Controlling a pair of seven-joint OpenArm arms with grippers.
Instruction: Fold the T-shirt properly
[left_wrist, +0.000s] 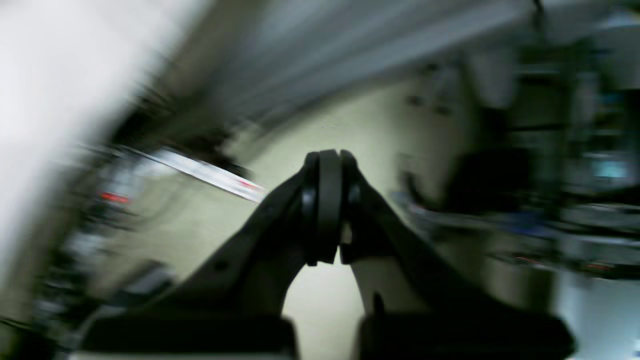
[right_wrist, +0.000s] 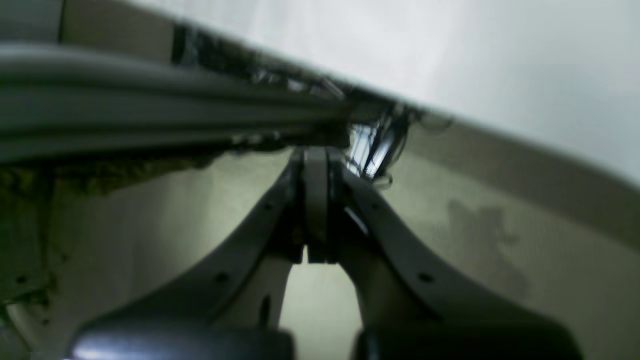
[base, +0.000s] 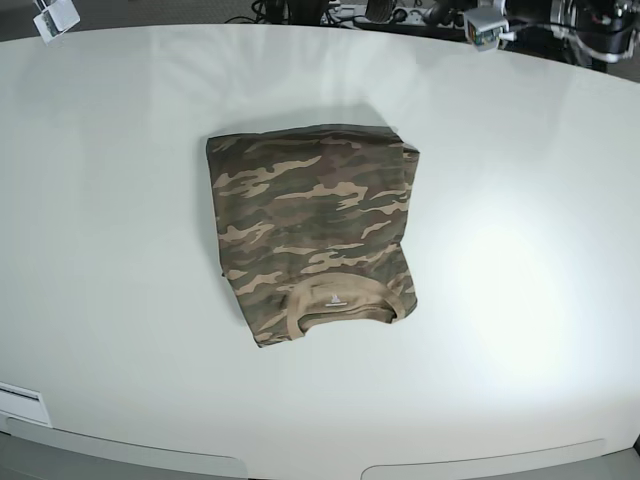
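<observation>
1. Two grippers, both with jaws pressed together on nothing. We see the left gripper (left_wrist: 327, 210) in its wrist view, pads meeting flat, no cloth between them; the background is smeared by blur. The right gripper (right_wrist: 316, 210) reads the same in its own view, closed and empty.

2. Neither arm shows in the base view, so we cannot tell which one is nearer the cloth. Neither wrist view clearly shows the shirt; both look out toward the room's clutter.

3. Nearest us on the white table (base: 520, 300) lies the T-shirt (base: 315, 225), camouflage, already folded to a compact, roughly rectangular packet. Its tan ribbed collar (base: 335, 300) with small white print faces the near edge.

4. The packet's long axis runs from the near edge toward the far edge, tilted slightly. The far fold edge looks fairly straight; the near left corner juts out a little.

5. We judge the folding is done or nearly so. Any tidying move would have to come down onto mid-table, well apart from both pincers.

6. Farthest: cables and gear along the table's far rim.
</observation>
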